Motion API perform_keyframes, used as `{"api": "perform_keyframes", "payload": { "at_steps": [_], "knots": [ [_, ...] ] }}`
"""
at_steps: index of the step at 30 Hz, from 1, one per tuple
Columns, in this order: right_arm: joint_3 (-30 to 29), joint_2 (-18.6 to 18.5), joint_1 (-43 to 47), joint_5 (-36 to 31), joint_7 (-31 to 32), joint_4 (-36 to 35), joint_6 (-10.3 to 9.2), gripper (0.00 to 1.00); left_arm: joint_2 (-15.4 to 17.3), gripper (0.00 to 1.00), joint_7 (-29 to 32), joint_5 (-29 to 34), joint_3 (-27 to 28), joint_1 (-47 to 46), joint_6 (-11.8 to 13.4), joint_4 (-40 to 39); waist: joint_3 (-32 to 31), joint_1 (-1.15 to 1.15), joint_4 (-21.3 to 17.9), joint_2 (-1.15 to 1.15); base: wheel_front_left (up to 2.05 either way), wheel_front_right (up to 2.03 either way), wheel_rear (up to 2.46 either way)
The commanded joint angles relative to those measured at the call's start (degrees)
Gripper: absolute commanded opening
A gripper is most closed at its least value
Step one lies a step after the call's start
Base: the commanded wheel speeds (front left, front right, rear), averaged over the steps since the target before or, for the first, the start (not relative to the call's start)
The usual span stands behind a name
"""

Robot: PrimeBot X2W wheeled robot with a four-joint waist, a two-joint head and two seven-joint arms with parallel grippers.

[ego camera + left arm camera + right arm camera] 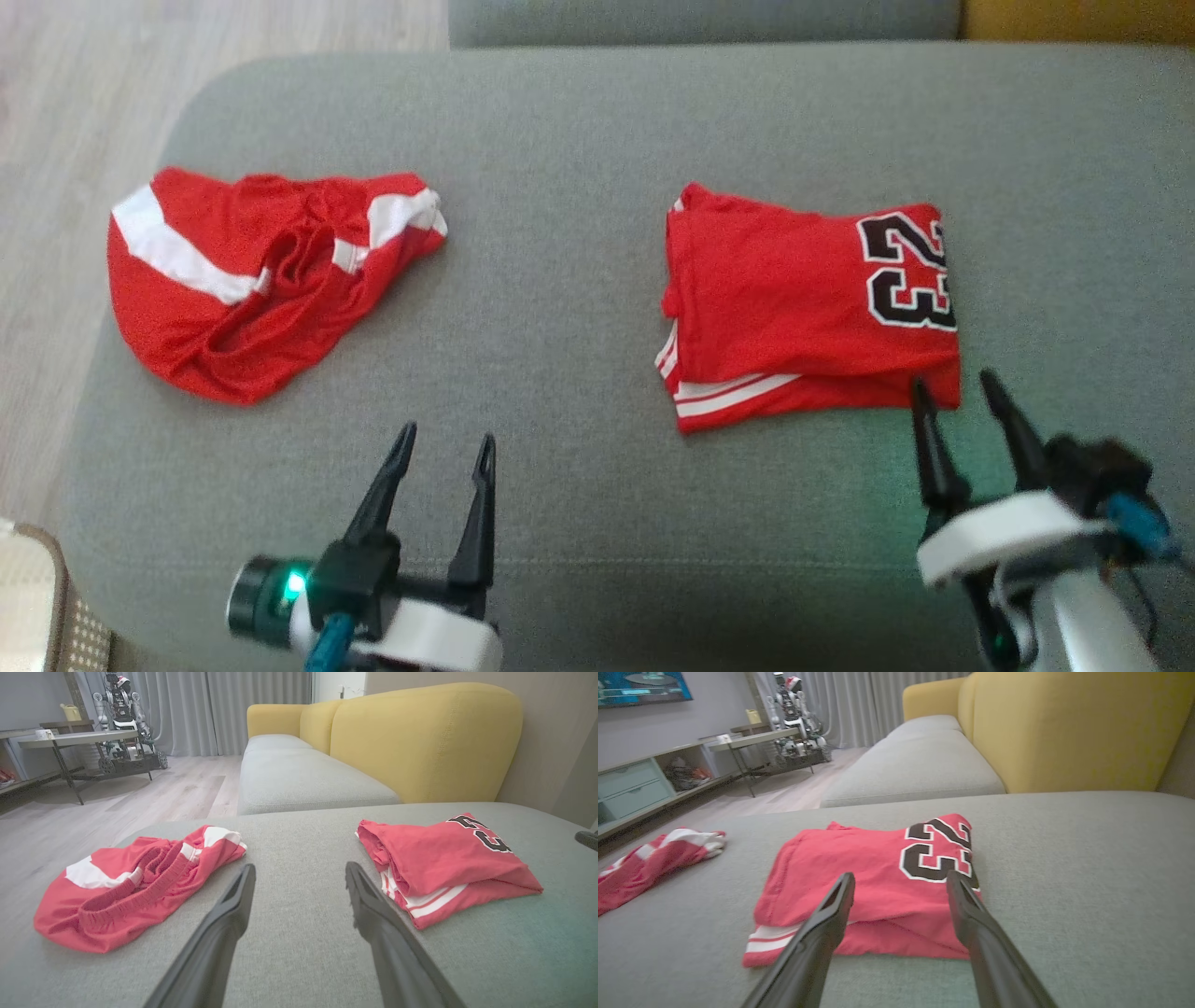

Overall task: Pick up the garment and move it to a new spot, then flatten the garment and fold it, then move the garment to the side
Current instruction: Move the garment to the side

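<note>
My left claw [447,434] stands wide with nothing between its fingers, low over bare grey fabric near the front edge of the sofa seat [560,187], between the two red garments. My right claw [953,379] is just as wide and empty, its tips at the near right corner of the jersey [803,299]. One tip overlaps the cloth's edge in the head view, and I cannot tell whether it touches. The jersey lies on the right half of the seat as a neat rectangle, the number uppermost and the white-striped hem peeking out underneath, so I judge it is folded but still to be moved out of the way. The shorts [252,289] lie well apart from it on the left half, close to the seat's rounded corner. They are bunched, the elastic waistband is gaping and the white bands are twisted, so I take them as the garment waiting to be folded. I keep both claws spread because thin, slippery cloth like that needs a broad pinch at two points if it is to lift without dragging. The open stretch of seat in the middle looks to me like the natural place to lay it out flat.
</note>
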Motion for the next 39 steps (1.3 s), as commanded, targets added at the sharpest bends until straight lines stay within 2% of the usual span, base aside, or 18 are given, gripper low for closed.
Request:
{"api": "perform_keyframes", "payload": {
  "at_steps": [1, 6, 11, 16, 22, 26, 27, 29, 30, 39],
  "knots": [
    [0.7, -0.7, -3.9, 0.8, -0.5, 0.2, -0.01, 1.00, -0.4, 1.00, -0.7, 0.8, 1.4, -3.9, -0.1, -2.5, 1.9, 0.00, 0.5, 0.00, 0.00, 0.00, 0.00],
    [-2.9, -5.0, -13.2, 3.3, 0.0, 11.7, -0.01, 1.00, -0.4, 1.00, -0.7, 1.2, -0.6, -7.0, -0.3, -3.7, 5.6, 0.00, 1.4, 0.00, 0.00, 0.00, 0.00],
    [-3.6, -9.9, -22.0, 6.0, 3.4, 20.4, -0.01, 1.00, -0.4, 1.00, -0.7, 1.1, -2.6, -9.3, -0.3, -3.9, 8.5, 0.00, 2.0, 0.00, 0.00, 0.00, 0.00],
    [-0.7, -12.6, -27.8, 8.4, 5.7, 26.4, -0.01, 1.00, -0.4, 1.00, -0.7, 1.0, -4.3, -11.0, -0.4, -3.3, 10.5, 0.00, 2.4, 0.00, 0.00, 0.00, 0.00],
    [4.4, -14.3, -30.8, 9.6, 6.8, 32.1, -0.01, 1.00, -0.4, 1.00, -0.7, 0.9, -5.5, -12.2, 0.0, -3.1, 11.9, 0.00, 2.7, 0.00, 0.00, 0.00, 0.00],
    [6.9, -13.9, -31.9, 10.7, 7.4, 36.4, -0.01, 1.00, -0.4, 1.00, -0.7, 1.0, -5.9, -12.6, -0.1, -2.8, 12.3, 0.00, 2.9, 0.00, 0.00, 0.00, 0.00],
    [7.6, -13.8, -32.1, 11.1, 8.0, 37.3, -0.01, 0.80, -0.4, 1.00, -0.7, 1.0, -6.0, -12.7, -0.2, -2.7, 12.3, 0.00, 3.0, 0.00, 0.00, 0.00, 0.00],
    [9.4, -13.5, -32.5, 12.3, 9.7, 38.8, -0.01, 0.21, -0.4, 1.00, -0.7, 1.1, -5.9, -13.0, -0.3, -2.6, 12.6, 0.00, 3.0, 0.00, 0.00, 0.00, 0.00],
    [10.3, -13.6, -32.7, 12.9, 10.4, 39.2, -0.01, 0.00, -0.4, 1.00, -0.7, 1.2, -5.8, -13.1, -0.3, -2.7, 12.8, 0.00, 2.9, 0.00, 0.00, 0.00, 0.00],
    [13.4, -17.1, -36.8, 15.0, 7.6, 39.1, -0.01, 0.00, -0.4, 1.00, -0.7, 1.4, -5.7, -14.3, 0.2, -3.9, 15.3, 0.00, 1.6, 0.00, 0.00, 0.00, 0.00]
  ]
}}
